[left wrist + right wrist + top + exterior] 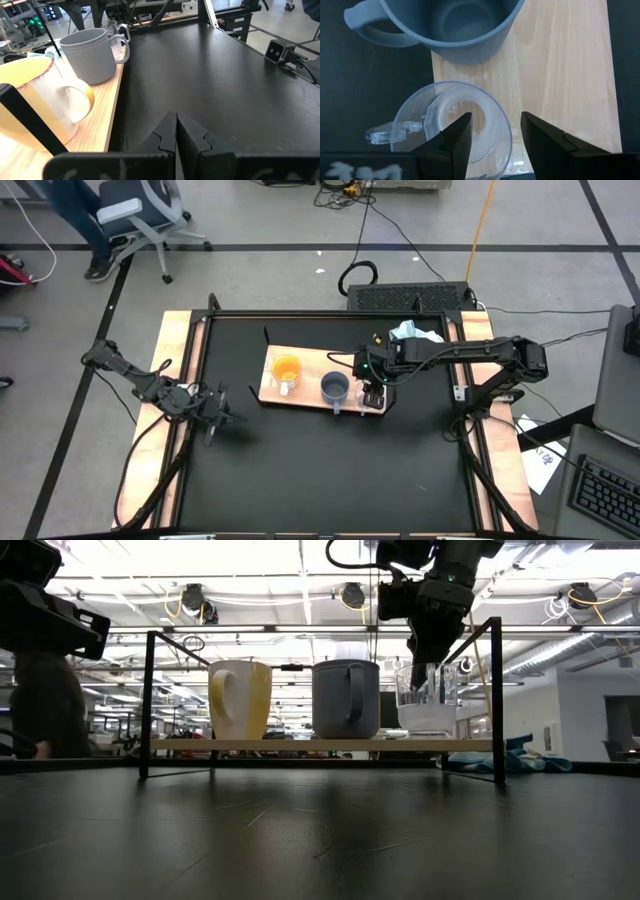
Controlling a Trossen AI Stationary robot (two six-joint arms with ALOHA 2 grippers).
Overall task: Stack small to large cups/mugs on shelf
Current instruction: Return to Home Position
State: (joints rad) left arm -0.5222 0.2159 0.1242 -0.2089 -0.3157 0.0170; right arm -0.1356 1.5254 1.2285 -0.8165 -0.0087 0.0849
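The light-wood shelf point(310, 390) bears three cups in a row. The orange mug with a white handle point(287, 370) is at its left, the blue-grey mug point(335, 387) in the middle, and the clear glass cup point(452, 125) at its right end. All three stand upright on their bases in the low view: the orange mug point(240, 700), the blue-grey mug point(346, 698) and the glass cup point(428, 705). My right gripper point(496, 125) is open and points down over the glass cup, one finger inside it and one outside its wall. My left gripper point(176, 120) is shut and empty at the table's left.
A light-blue cloth point(415, 332) lies behind the shelf's right end. A black metal frame point(148, 700) rims the table. A small camera point(280, 50) sits on the black table top. A person point(80, 220) and an office chair point(150, 215) are beyond the far left corner.
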